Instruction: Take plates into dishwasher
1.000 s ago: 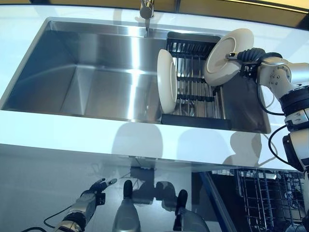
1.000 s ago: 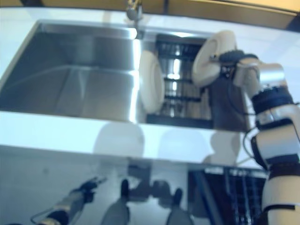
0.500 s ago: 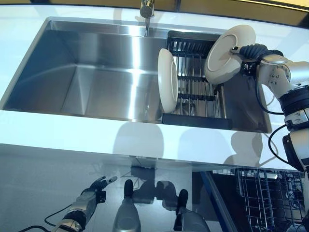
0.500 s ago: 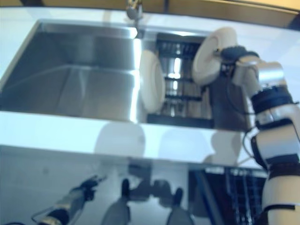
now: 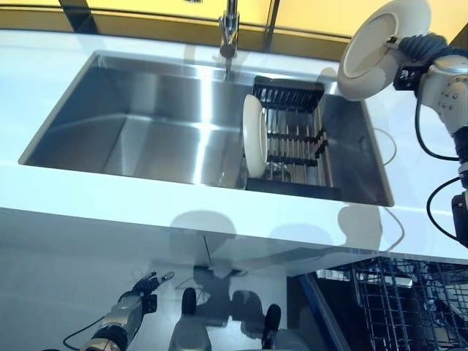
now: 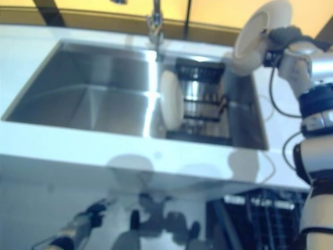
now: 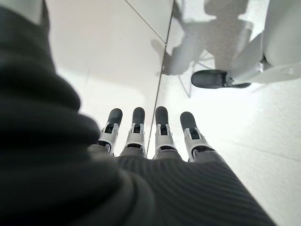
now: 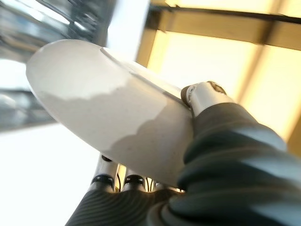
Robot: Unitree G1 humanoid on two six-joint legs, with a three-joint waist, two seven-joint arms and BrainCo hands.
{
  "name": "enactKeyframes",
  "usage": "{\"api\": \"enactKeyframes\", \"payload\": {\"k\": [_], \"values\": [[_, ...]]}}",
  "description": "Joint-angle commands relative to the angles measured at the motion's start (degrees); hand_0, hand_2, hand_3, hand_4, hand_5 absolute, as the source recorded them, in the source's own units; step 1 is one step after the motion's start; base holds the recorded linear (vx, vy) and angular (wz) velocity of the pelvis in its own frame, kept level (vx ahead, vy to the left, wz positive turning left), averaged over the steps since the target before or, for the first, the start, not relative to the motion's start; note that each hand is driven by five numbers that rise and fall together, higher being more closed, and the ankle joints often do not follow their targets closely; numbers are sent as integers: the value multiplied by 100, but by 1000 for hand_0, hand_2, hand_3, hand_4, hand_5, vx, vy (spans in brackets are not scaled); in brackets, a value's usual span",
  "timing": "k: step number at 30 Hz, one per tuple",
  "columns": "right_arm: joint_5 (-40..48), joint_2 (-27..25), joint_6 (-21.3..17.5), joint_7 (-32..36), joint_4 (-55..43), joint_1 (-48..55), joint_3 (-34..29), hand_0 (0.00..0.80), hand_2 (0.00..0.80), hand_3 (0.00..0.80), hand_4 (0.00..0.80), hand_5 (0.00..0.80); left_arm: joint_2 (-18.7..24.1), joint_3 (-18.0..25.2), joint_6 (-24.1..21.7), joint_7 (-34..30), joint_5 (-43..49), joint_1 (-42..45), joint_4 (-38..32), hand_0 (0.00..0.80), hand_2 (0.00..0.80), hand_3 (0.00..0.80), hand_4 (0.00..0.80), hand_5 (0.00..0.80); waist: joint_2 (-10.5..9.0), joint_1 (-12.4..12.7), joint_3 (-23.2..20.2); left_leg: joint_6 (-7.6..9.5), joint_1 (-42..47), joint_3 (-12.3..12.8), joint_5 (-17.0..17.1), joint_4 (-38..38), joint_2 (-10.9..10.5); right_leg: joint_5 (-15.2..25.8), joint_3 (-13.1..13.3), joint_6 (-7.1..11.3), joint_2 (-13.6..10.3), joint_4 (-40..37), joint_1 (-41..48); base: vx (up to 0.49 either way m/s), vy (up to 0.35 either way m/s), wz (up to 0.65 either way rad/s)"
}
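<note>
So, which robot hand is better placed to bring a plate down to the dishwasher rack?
The right robot hand. It already grips a white plate lifted above the sink, and the dishwasher rack is below on that same side. The left robot hand hangs low, open, holding nothing.

The right hand's (image 8: 207, 101) fingers are mostly hidden behind the plate (image 8: 108, 103) it grips. Below the counter (image 5: 219, 219), the dishwasher rack (image 5: 409, 300) is cut off.

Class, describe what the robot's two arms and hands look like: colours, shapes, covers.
Both arms are silver-grey with dark joint bands. The right hand and left hand wear dark ribbed covers over wrist and back; the fingers are silver with rounded dark tips.
</note>
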Motion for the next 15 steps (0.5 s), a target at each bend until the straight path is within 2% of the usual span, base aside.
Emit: {"api": "enactKeyframes", "payload": {"k": [1,7,8,10,11,12,15], "values": [[-190,-593,-446,-88,31,-789,628,800,800,800,800,800,168,-241,-322,-131,410,55,184,0,0,0,0,0,-181,-5,-648,59,398,143,-558,-13,-77,-183,111,228,-113,5,144,63,-16,-12],[-755,-1022,-409,239,-49,-821,787,800,800,800,800,800,168,-270,-515,-180,564,224,135,0,0,0,0,0,-190,-127,-887,93,583,272,-640,-13,-65,-196,255,243,-90,5,221,18,-19,-17],[-809,-1083,-404,295,-31,-856,846,800,800,800,800,800,169,-269,-32,360,202,227,156,0,0,0,0,0,-193,-149,-916,95,605,297,-645,-13,-60,-191,269,246,-90,5,226,-15,-87,-18],[-894,-1149,8,-79,-733,-422,381,800,800,800,800,800,-231,-123,-266,635,556,282,389,0,0,0,0,0,-283,-103,-932,97,611,291,-668,-13,-36,-180,223,270,-45,5,233,-36,-186,-19],[-911,-1341,-12,-96,-951,-172,316,800,800,800,800,800,-198,-75,-568,730,1011,363,507,0,0,0,0,0,-321,-139,-921,107,630,273,-687,-13,-35,-208,251,243,-8,5,244,-54,-139,-16],[-1065,-1438,-98,26,-871,-120,334,800,800,800,800,800,-158,-119,-714,673,1005,419,542,0,0,0,0,0,-328,-167,-885,107,661,268,-691,-13,-38,-198,281,239,-1,5,257,-48,-49,-13],[-1351,-1693,-302,341,-638,-102,447,800,800,800,800,800,-16,-208,-756,512,1053,651,219,0,0,0,0,0,-281,-172,-817,112,735,284,-687,-13,-34,-159,315,246,-4,5,277,-65,3,-3]]}}
